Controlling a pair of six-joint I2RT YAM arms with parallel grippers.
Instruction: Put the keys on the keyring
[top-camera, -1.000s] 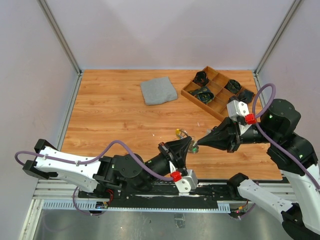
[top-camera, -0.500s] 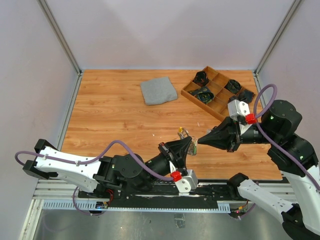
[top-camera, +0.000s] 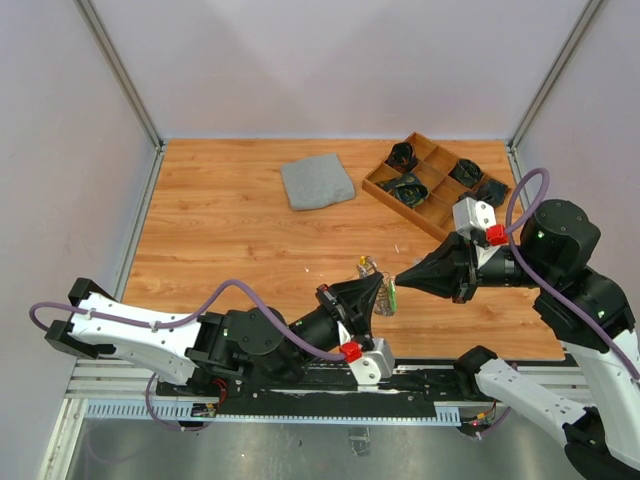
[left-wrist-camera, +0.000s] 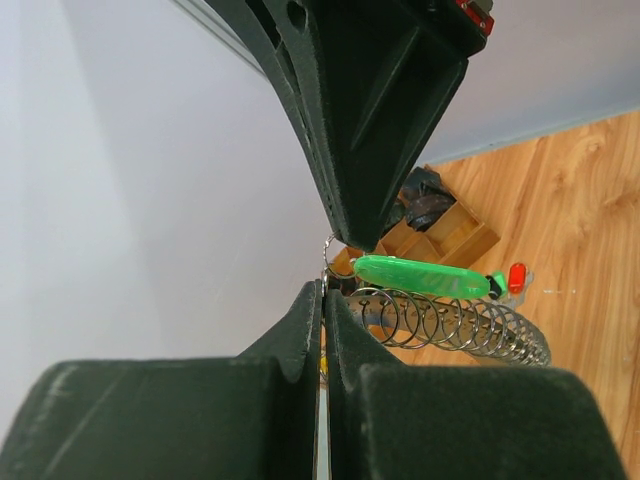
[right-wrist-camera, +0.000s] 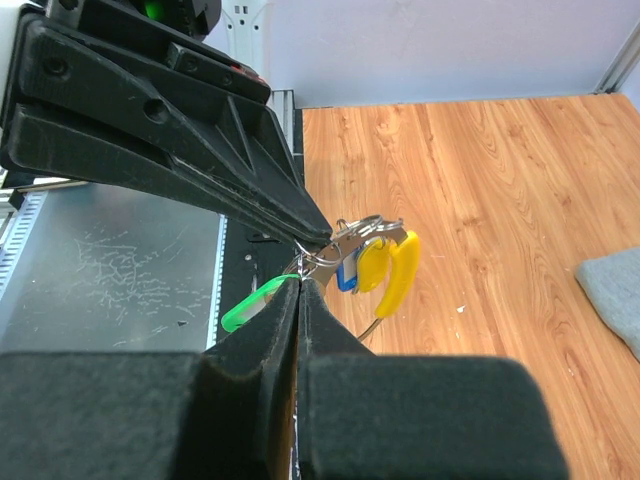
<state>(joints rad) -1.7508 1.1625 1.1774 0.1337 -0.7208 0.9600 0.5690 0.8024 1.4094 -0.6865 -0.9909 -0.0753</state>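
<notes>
Both grippers meet tip to tip above the table's front middle. My left gripper (top-camera: 382, 287) is shut on the thin wire of the keyring (left-wrist-camera: 452, 322), a silvery coiled loop, seen in the left wrist view (left-wrist-camera: 325, 285). My right gripper (top-camera: 399, 280) is shut on the small ring of the green key (right-wrist-camera: 255, 303), seen in the right wrist view (right-wrist-camera: 299, 280). The green key (left-wrist-camera: 425, 277) lies along the coil and hangs just under the tips (top-camera: 392, 297). Yellow keys (right-wrist-camera: 395, 270) and a blue key (right-wrist-camera: 348, 277) hang from the ring. A red key (left-wrist-camera: 517, 276) shows at the coil's far end.
A folded grey cloth (top-camera: 317, 182) lies at the back middle of the wooden table. A wooden compartment tray (top-camera: 372, 184) with dark items stands at the back right. Walls with metal posts close in the table's sides and back.
The bunch of keys has shifted slightly to the right between the tips, and the green key now hangs more plainly below them. Both arms have barely moved.
</notes>
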